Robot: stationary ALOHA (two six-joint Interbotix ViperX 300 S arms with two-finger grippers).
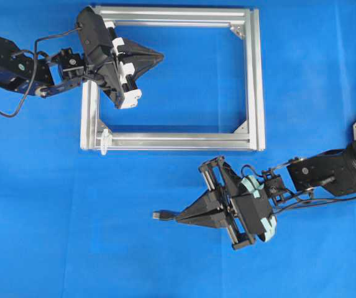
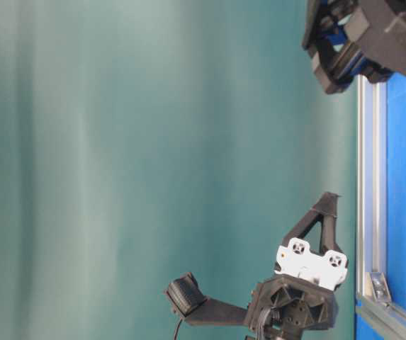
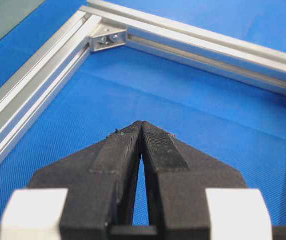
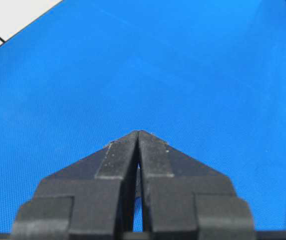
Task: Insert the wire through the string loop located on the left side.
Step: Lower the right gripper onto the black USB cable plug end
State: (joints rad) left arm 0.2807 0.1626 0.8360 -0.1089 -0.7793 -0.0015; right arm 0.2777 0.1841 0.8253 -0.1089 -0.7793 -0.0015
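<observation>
Wire (image 1: pixel 158 215) plug is seen just beyond the clenched right end effector (image 1: pixel 179 216), axis level; string loop (image 1: pixel 105 139) lies up-left. Left end effector (image 1: pixel 160 56) is clenched, empty.

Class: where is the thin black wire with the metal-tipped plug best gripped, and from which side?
Probably just behind the small dark plug, from its right in the overhead view: it lies flat pointing left, so the tip stays free. The rest is hidden under the right gripper.
</observation>
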